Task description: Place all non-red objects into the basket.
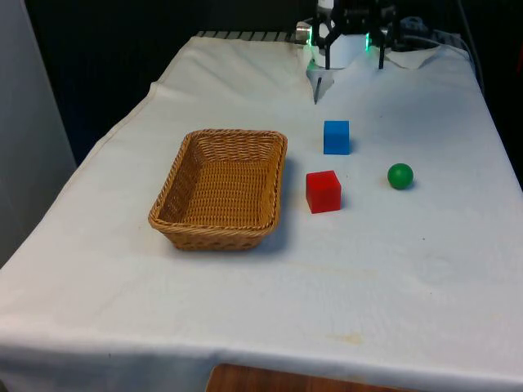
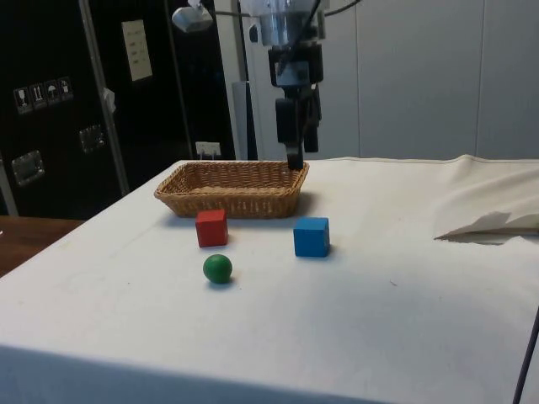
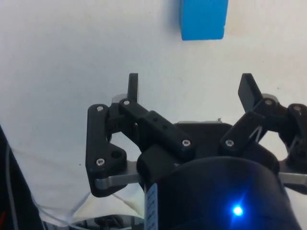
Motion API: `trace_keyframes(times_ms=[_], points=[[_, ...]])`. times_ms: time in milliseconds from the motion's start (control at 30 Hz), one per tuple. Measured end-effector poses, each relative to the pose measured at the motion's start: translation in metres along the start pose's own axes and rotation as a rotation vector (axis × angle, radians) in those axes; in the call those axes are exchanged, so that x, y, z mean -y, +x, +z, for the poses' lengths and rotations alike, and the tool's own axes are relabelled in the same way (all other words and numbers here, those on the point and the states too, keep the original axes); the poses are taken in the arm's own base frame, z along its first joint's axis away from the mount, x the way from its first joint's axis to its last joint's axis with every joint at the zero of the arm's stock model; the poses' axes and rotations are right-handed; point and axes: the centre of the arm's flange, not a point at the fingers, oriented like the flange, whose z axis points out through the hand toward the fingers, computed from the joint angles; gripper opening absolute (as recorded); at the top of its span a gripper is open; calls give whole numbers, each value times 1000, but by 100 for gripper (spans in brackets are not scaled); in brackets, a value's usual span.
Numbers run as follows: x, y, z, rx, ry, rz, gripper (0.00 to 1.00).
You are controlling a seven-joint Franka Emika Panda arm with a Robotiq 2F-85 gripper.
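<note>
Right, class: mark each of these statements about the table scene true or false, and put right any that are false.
1. The basket has nothing in it. True.
2. The gripper is shut on the blue cube. False: its fingers are open with nothing between them, and the cube rests on the cloth.
3. The red cube sits between the basket and the green ball in the front view. True.
4. The green ball is touching the blue cube. False: bare cloth lies between them.
5. The red cube lies inside the basket. False: it sits on the cloth beside it.
</note>
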Motion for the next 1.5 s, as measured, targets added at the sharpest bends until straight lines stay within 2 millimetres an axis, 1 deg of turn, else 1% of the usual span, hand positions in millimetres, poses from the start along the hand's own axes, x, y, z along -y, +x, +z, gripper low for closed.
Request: trace_keyframes(times_ms=[367,567,800,900,1033,1167,1333,1500], points=[[2,3,28,-9,-14,-52,100],[2,4,35,-14,-14,-59,100],[-6,3,49,-23,-2,-61,100],[-15,4,59,-24,6,-58,100],[-20,4,64,-24,8,-58,100],[-28,4,72,-21,11,-57,100],[-30,4,76,-21,13,-57,100],[-28,3,82,-13,15,-57,100]])
